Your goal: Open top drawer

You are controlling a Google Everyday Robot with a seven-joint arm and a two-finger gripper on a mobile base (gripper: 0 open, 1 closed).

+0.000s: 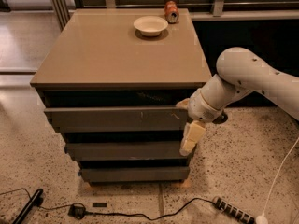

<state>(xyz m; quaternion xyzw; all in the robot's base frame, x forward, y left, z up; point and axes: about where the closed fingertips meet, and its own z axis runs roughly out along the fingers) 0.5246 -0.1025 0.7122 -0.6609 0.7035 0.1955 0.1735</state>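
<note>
Floor (243,171): pale speckled stone, running around the cabinet; a dark wall panel behind on the right.
Cabinet (117,50): low, with a broad flat tan top and three dark grey handleless fronts stacked below it.
Arm (252,78): white and rounded, coming in from the right edge and bending down toward the cabinet's front right corner.
Top drawer (117,119): the widest front, directly under the top slab, with a dark gap above it; pale scratches near centre and right.
Middle drawer (126,150): narrower, set below the top one.
Bottom drawer (133,174): narrowest, nearest the floor.
Gripper (191,129): cream-coloured, at the right end of the top drawer, touching or just beside its edge; one part hangs down past the middle drawer. Open or closed: open.
Bowl (150,25): white, shallow, upright at the back of the top.
Power strip (233,210): lying on the floor, front right.
Can (171,11): orange, just beside the bowl, at the rear edge.
Cable (140,213): black, trailing across the floor in front.
</note>
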